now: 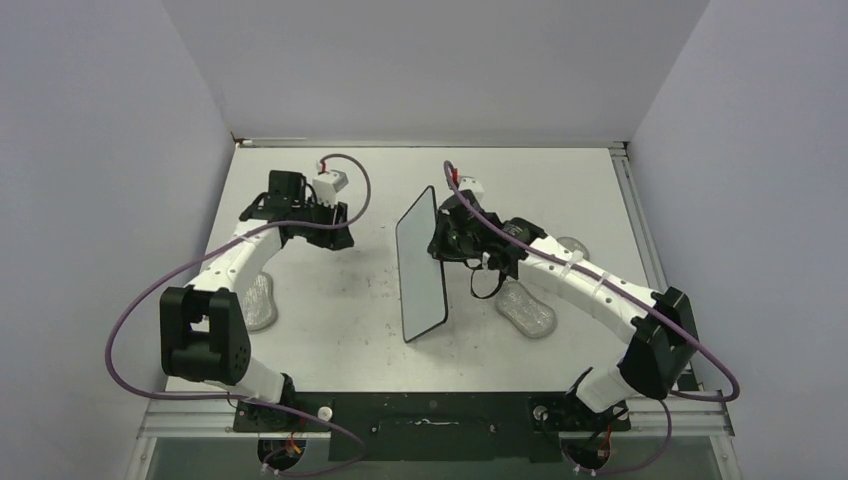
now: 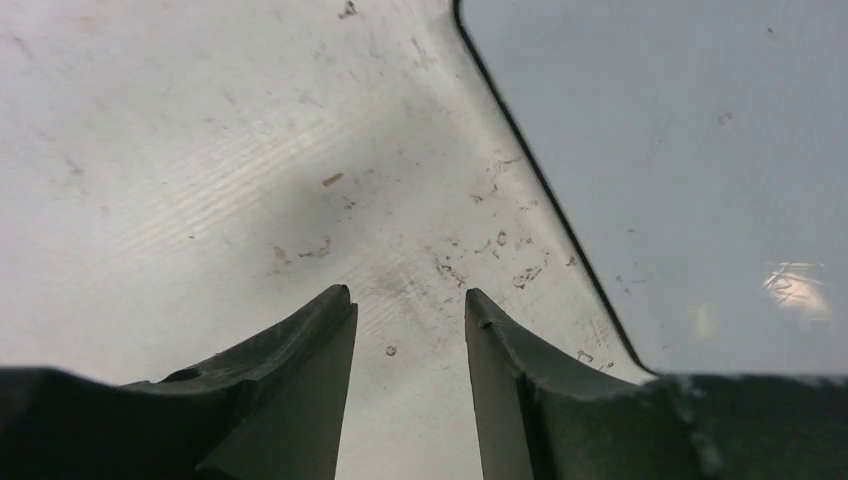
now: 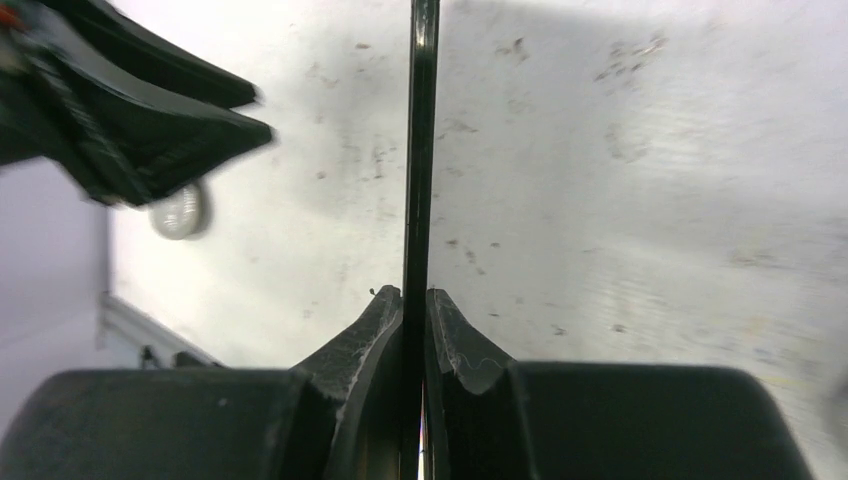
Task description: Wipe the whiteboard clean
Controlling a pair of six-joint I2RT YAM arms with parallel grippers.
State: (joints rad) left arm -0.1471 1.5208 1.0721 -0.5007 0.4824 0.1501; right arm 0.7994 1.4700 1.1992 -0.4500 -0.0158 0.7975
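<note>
The whiteboard (image 1: 420, 265) stands on edge near the middle of the tabletop (image 1: 330, 320), its face turned toward the left arm. The right end effector (image 3: 415, 295) is clamped on its rim. The left end effector (image 2: 407, 292) hangs just beside the face with its fingers moderately apart and nothing between them.

The step in hand looks like turning the board over to lay it down. To do it well, the right arm should hold the rim firmly and leave the lower edge resting on the tabletop, so the board does not swing as it goes over. The left arm has nothing to wipe with. It probably needs to fetch a wiper once the board is down, then press flat and lightly so the board does not slip. A grey lump (image 1: 260, 300) lies near the left arm, but whether it serves as an eraser I cannot tell.

The top view shows both arms, the board's tilt and the lump. The left wrist view alone shows the board's face close up: a few specks, no clear scribble. The right wrist view alone shows the grip itself, with the board seen edge-on as 1 thin dark line between 2 closed fingers
</note>
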